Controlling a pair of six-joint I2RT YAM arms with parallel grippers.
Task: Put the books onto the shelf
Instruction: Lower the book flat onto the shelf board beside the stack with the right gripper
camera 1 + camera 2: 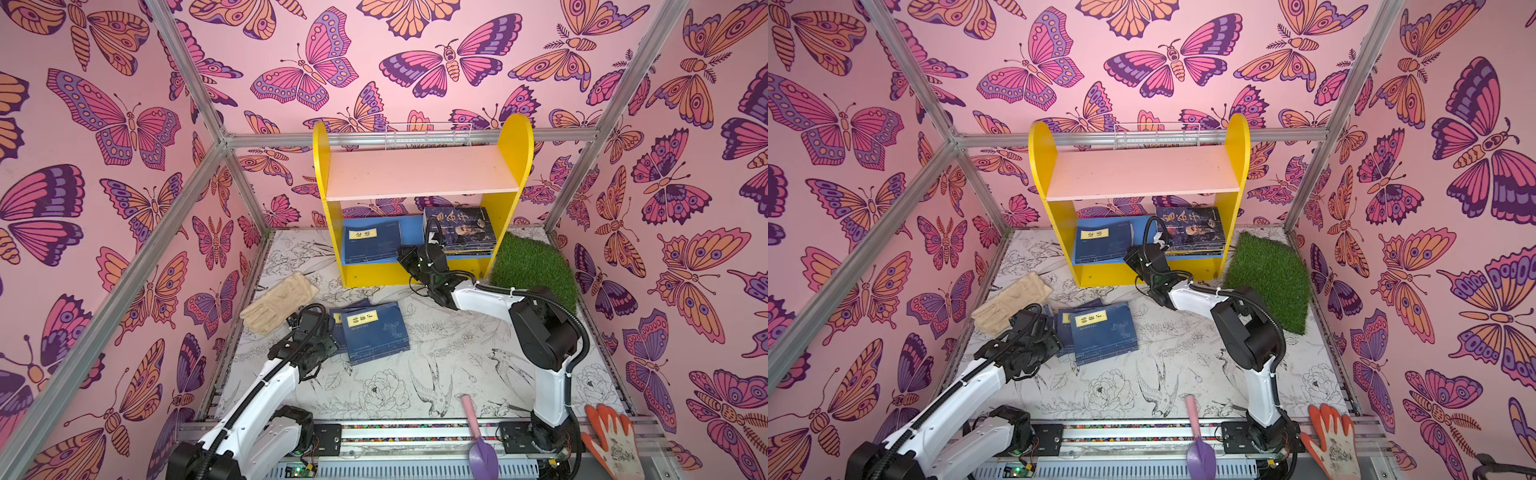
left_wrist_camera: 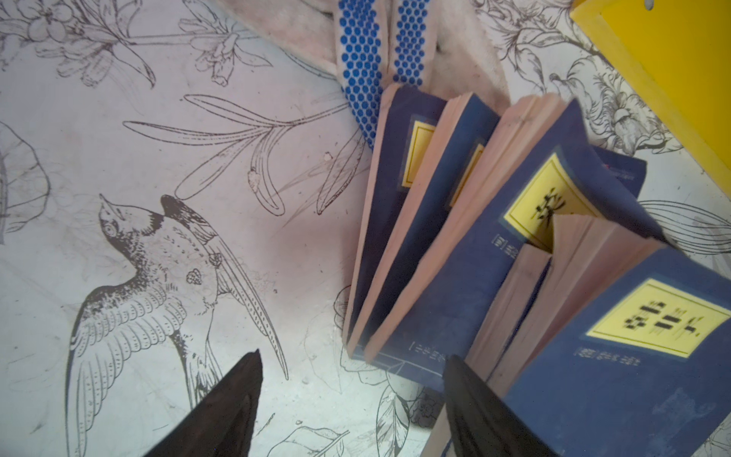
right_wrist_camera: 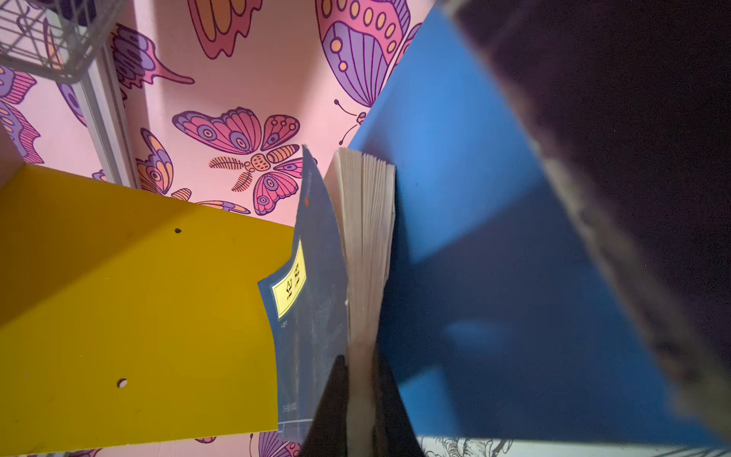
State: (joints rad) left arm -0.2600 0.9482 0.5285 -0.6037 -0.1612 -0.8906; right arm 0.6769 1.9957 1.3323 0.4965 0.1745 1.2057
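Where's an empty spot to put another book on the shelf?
The pink upper board is all bare between the yellow sides. The blue lower board is crowded: a navy book at one end, a stack at the other, the right gripper between them.

Both top views bright, even, edges bent. I see books (image 2: pixel 617 395) blurry near cam; right wrist view's right side dark.

The navy paperback books (image 1: pixel 376 334) have matt paper covers; the yellow-sided shelf (image 1: pixel 516 166) is smooth painted board; the green turf mat (image 1: pixel 534 266) looks bristly, the beige glove (image 1: pixel 278 301) soft cloth.
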